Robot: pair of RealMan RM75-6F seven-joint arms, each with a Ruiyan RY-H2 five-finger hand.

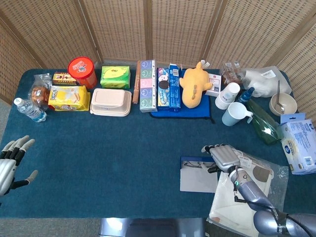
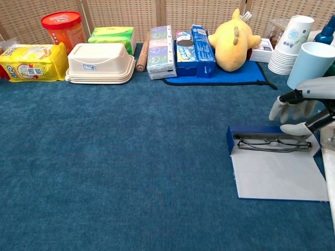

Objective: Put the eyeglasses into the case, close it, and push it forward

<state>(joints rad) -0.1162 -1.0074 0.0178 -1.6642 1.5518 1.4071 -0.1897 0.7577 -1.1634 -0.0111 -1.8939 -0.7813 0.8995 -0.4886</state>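
Blue table (image 2: 131,172), eyeglasses (image 2: 271,143) in case (image 2: 277,175).

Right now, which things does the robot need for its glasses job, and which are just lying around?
For the job: eyeglasses, lying in the open blue case; right hand beside them.

Just lying about: yellow plush toy, paper cup stack, blue mug, red canister, beige lunch box, water bottle.

No lettering legible — labels on packets and boxes too small

Both robot hands empty, fingers apart.
Right robot hand (image 2: 302,111) hovers, seemingly just above the case's (image 2: 277,167) far edge; left robot hand (image 1: 9,163) spread well left of it.
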